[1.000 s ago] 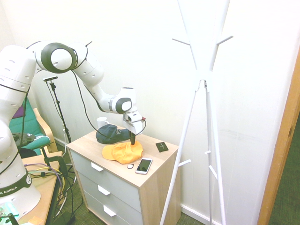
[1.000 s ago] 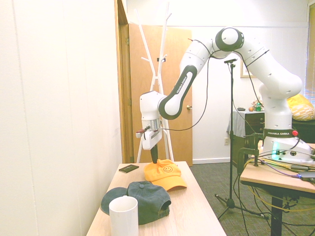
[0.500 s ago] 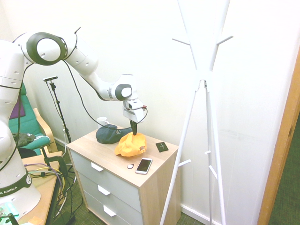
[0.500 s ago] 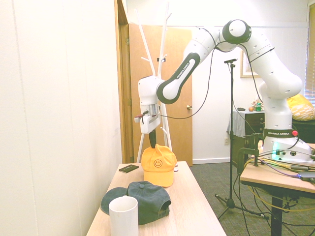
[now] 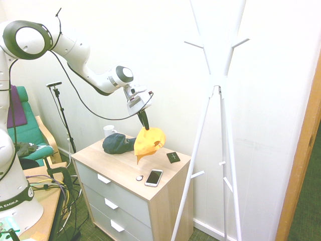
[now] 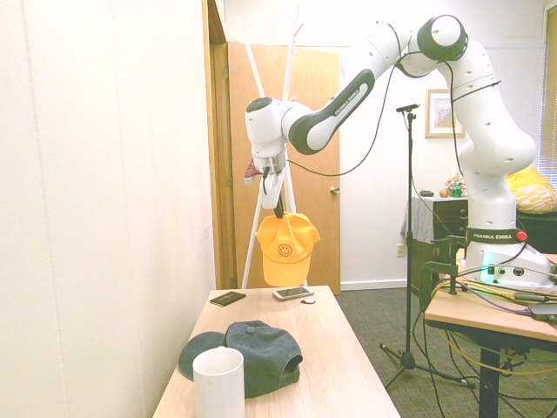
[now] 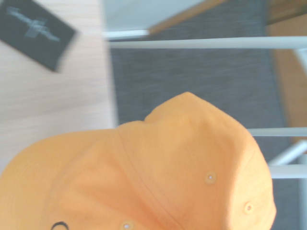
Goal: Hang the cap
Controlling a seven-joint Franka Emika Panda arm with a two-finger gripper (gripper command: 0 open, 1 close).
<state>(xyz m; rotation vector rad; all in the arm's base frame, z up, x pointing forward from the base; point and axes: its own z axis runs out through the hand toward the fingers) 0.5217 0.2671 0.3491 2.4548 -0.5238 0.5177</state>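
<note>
The yellow-orange cap (image 5: 148, 142) hangs in the air above the wooden dresser (image 5: 120, 163), brim down, its round smiley emblem facing the second exterior camera. My gripper (image 5: 145, 123) is shut on the top of the cap (image 6: 285, 247) and holds it clear of the dresser top. In the second exterior view the gripper (image 6: 278, 210) sits just above the crown. The cap (image 7: 144, 177) fills the lower part of the wrist view. The white coat stand (image 5: 218, 85) rises to the right of the dresser, its upper pegs well above and away from the cap.
On the dresser lie a dark blue-grey cap (image 5: 118, 143), a white mug (image 5: 109, 130), a white phone (image 5: 153, 177), a small round white object (image 5: 139, 177) and a black card (image 5: 173, 156). The wall is right behind; an orange door (image 6: 287, 165) stands past the coat stand (image 6: 270, 113).
The arm has risen and lifted the cap off the dresser. The cap went from lying flat, to half raised, to hanging free in the air, shifting slightly toward the coat stand.
</note>
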